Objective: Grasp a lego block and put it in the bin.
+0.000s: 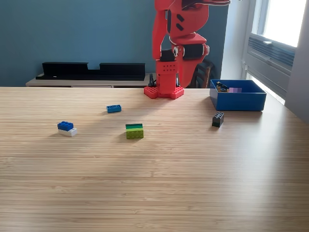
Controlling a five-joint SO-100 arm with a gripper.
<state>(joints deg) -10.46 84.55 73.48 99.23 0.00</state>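
Blocks lie loose on the desk, apparently scattered for picking: nearest, a green stacked block; to the exterior view's left of it a blue-on-white pair; behind it a small blue block; to its right a dark one. Farther right sits the bright blue bin, already holding pieces. Behind stands the red arm, folded; its fingers cannot be made out.

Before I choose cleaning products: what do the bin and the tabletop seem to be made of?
The bin looks like moulded plastic: uniform bright blue, smooth walls. The table looks like light wood or wood-look laminate with a matte finish: fine parallel grain lines, soft glare; which one is unclear.
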